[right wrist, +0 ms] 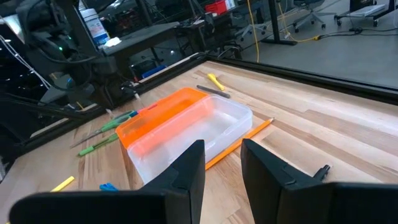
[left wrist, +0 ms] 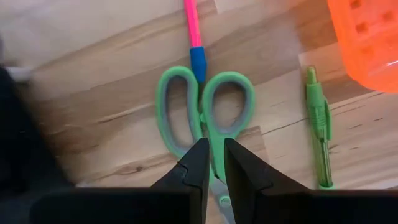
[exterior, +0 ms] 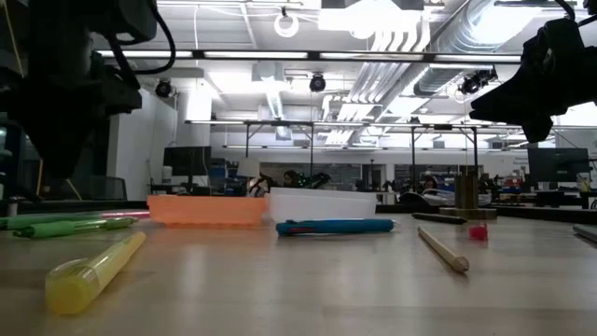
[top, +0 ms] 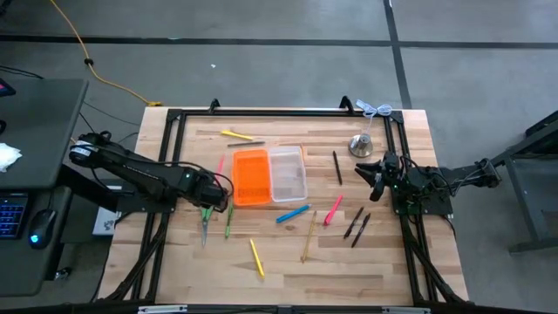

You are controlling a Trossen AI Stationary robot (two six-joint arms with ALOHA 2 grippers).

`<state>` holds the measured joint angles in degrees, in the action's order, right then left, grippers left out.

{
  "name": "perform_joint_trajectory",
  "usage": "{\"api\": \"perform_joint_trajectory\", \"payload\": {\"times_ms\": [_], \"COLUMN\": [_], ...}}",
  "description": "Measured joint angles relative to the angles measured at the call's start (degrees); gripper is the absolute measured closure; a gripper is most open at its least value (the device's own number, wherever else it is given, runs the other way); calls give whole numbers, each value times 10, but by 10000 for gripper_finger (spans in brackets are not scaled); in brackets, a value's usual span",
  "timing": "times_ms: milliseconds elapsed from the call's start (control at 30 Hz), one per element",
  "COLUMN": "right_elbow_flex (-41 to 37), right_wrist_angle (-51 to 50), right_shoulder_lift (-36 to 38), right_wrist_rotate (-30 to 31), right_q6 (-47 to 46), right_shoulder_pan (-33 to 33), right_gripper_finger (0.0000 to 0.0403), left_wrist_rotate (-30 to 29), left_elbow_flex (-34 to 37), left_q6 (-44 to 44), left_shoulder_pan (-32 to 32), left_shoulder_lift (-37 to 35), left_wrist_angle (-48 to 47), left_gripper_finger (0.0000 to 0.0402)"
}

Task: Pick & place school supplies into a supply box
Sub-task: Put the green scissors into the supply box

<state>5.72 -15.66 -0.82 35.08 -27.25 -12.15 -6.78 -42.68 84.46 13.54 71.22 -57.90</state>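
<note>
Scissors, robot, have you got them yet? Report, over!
Left gripper over green scissors, fingers narrowly apart, not gripping. Right gripper open, waiting aside. Supply box empty. Pink pen touching scissor handles.

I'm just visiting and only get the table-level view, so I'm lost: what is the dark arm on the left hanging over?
Observer: Small green-handled scissors, flat on the wooden table; the left arm's jaws stand slightly apart above them.
Operator: Anything in the box yet?
Observer: No; the orange-and-clear plastic pencil box looks empty from above.
Operator: And the other arm?
Observer: It waits by the table's right edge, jaws open, near a silver bell-shaped metal object.
</note>
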Motion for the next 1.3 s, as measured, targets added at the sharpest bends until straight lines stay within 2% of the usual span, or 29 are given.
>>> {"api": "perform_joint_trajectory", "payload": {"times_ms": [367, 667, 833, 1300], "right_elbow_flex": [0, 0, 0, 0], "right_wrist_angle": [0, 0, 0, 0], "right_shoulder_lift": [0, 0, 0, 0], "right_wrist_rotate": [2, 3, 3, 3], "right_q6": [-38, -38, -38, -38], "right_shoulder_pan": [0, 0, 0, 0], "right_gripper_finger": [320, 320, 320, 320], "left_wrist_rotate": [-2, -13, -13, -34], "left_elbow_flex": [21, 30, 30, 30], "left_q6": [-1, -2, -3, -4], "left_shoulder_pan": [0, 0, 0, 0], "left_shoulder_lift": [0, 0, 0, 0], "left_wrist_angle": [23, 47, 47, 56], "left_gripper_finger": [312, 194, 155, 157]}}
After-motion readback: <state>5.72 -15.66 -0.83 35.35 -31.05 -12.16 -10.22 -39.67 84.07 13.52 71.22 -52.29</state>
